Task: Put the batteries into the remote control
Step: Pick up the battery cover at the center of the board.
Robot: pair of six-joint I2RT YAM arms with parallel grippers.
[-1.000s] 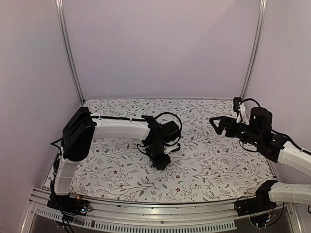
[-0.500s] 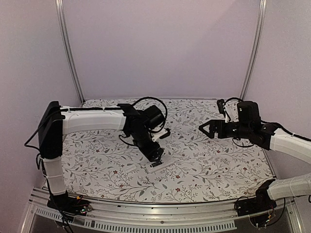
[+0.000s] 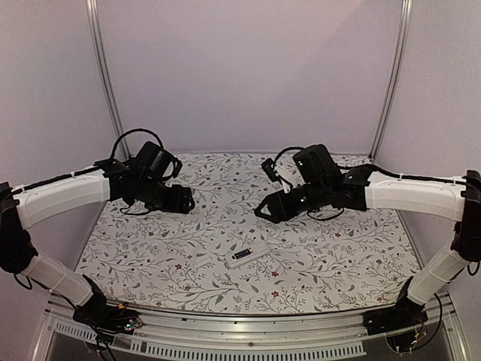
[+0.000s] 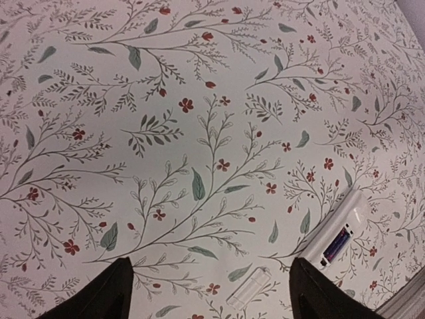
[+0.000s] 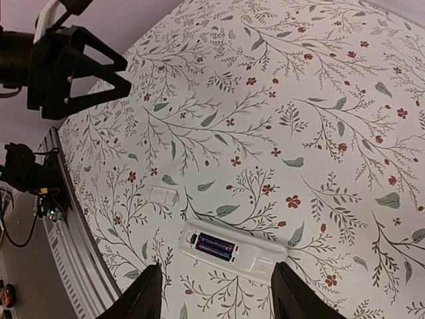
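The white remote control (image 3: 242,256) lies back-up on the flowered mat near the front, also in the left wrist view (image 4: 345,222) and the right wrist view (image 5: 252,256). Two dark batteries (image 5: 214,246) sit side by side in its open recess (image 4: 336,244). A small flat white cover piece (image 3: 204,261) (image 5: 163,195) (image 4: 248,287) lies just left of it. My left gripper (image 3: 186,201) (image 4: 212,299) hovers open and empty, up and to the back left. My right gripper (image 3: 261,212) (image 5: 216,296) hangs open and empty above and behind the remote.
A metal rail (image 3: 225,323) runs along the table's near edge, with cables and arm bases on it (image 5: 40,193). Upright frame posts (image 3: 105,83) (image 3: 391,83) stand at the back corners against purple walls. The left gripper (image 5: 93,66) shows in the right wrist view.
The left gripper has opened, lifted off the remote and pulled away to the back left. The right arm has swung in from the right toward the centre, above the remote.
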